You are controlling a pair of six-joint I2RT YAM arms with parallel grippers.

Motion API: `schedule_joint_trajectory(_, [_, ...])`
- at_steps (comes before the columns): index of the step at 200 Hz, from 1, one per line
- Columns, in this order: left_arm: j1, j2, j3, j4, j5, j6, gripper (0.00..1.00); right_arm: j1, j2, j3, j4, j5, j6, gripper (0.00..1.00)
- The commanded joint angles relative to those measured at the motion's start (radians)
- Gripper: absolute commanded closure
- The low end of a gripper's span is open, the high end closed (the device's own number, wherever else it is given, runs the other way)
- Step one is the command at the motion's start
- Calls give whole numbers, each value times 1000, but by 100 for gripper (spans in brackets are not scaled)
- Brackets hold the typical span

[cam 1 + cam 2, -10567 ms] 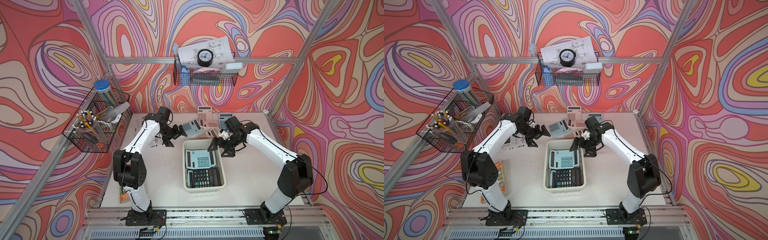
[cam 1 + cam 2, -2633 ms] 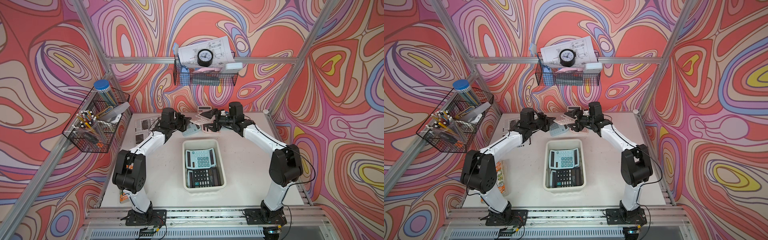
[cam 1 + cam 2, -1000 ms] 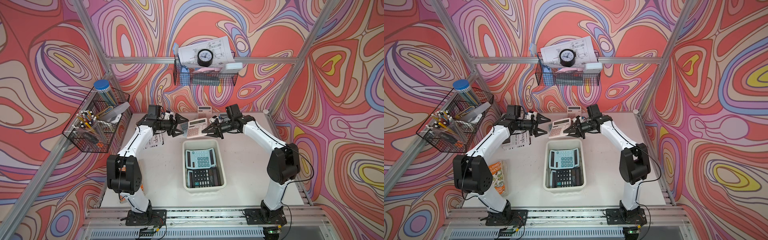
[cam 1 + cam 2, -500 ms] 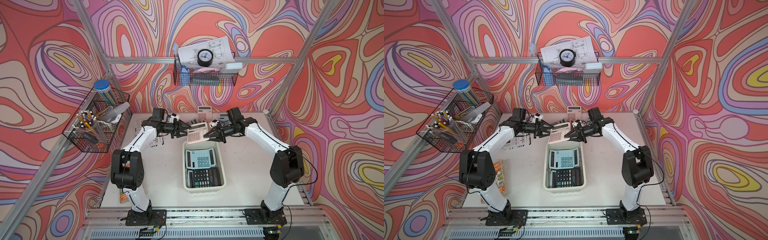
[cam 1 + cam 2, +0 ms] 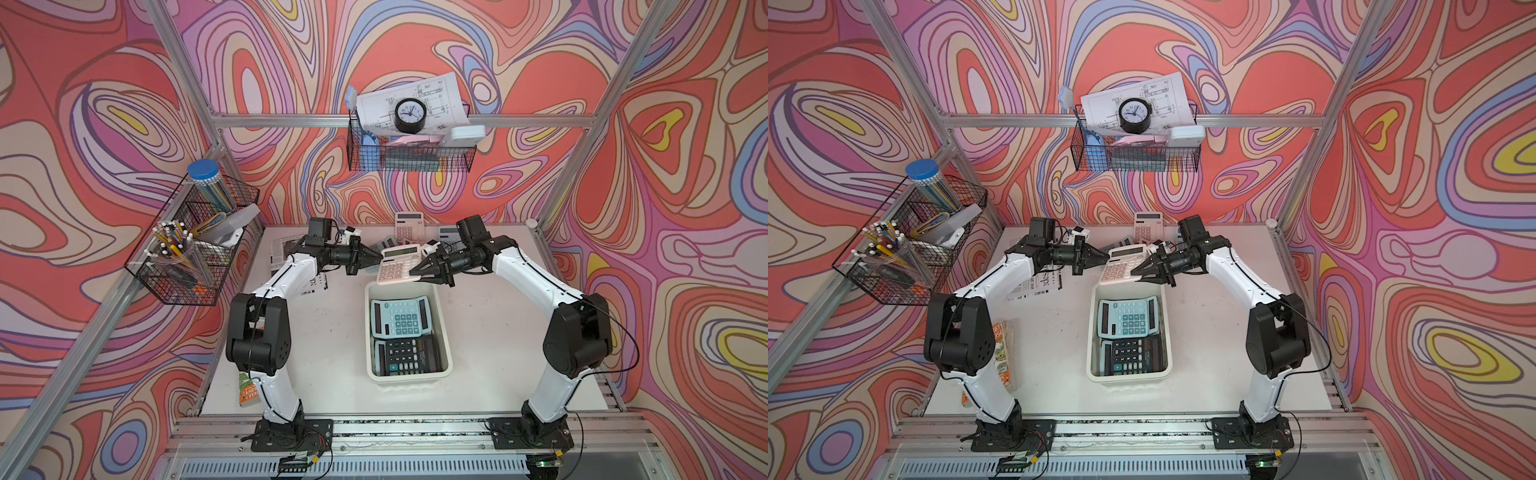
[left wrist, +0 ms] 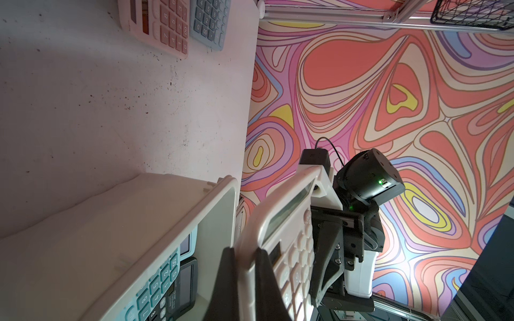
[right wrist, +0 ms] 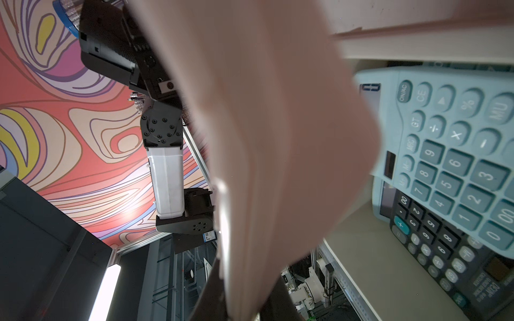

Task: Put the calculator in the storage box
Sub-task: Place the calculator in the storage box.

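Storage box (image 5: pixel 409 377) sits mid-tabletop (image 5: pixel 498 332), long axis running from far edge to near edge. Inside it: teal calculator (image 5: pixel 399 318) at the far end, black calculator (image 5: pixel 405 355) at the near end. Pink calculator (image 5: pixel 397 266) is in the air over the box's far rim, tilted, not in yet. Left pincer (image 5: pixel 380 261) is clenched on its left edge, right pincer (image 5: pixel 411 272) on its right edge. I'd say lowering and letting go remain. Spare calculators (image 5: pixel 409 222) lie at the far edge. Right wrist view is mostly blurred pink underside, so I can't make out that grip's contact clearly.
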Motion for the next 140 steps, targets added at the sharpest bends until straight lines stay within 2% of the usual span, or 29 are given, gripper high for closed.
schedule_joint_trajectory(1, [-17, -18, -19, 147, 39, -103, 100, 20, -17, 7, 34, -10, -3, 85])
schedule_joint_trajectory(15, [-16, -19, -26, 174, 33, -124, 100, 20, -15, 12, 71, -5, 25, 90])
schedule_joint_trajectory(31, [-9, -18, -31, 170, 26, -125, 68, 20, -19, -1, 142, -15, 75, 95])
schedule_joint_trajectory(44, [-5, -16, -35, 173, 28, -126, 47, 20, -23, -17, 190, -29, 111, 96])
schedule_joint_trajectory(55, [-5, -19, -38, 174, 31, -126, 36, 20, -23, -28, 224, -36, 135, 97])
schedule_joint_trajectory(64, [-5, -23, -43, 175, 29, -126, 31, 20, -23, -37, 260, -39, 162, 98])
schedule_joint_trajectory(80, [-6, -26, -60, 205, 34, -150, 28, 20, -23, -54, 334, -45, 215, 98])
schedule_joint_trajectory(101, [-11, -19, -96, 314, 52, -239, 30, 20, -23, -68, 425, -58, 279, 99])
schedule_joint_trajectory(121, [-17, -7, -140, 513, 65, -397, 40, 20, -23, -85, 496, -62, 330, 98])
schedule_joint_trajectory(140, [-22, 11, -198, 804, 56, -610, 53, 20, -23, -103, 566, -60, 384, 98])
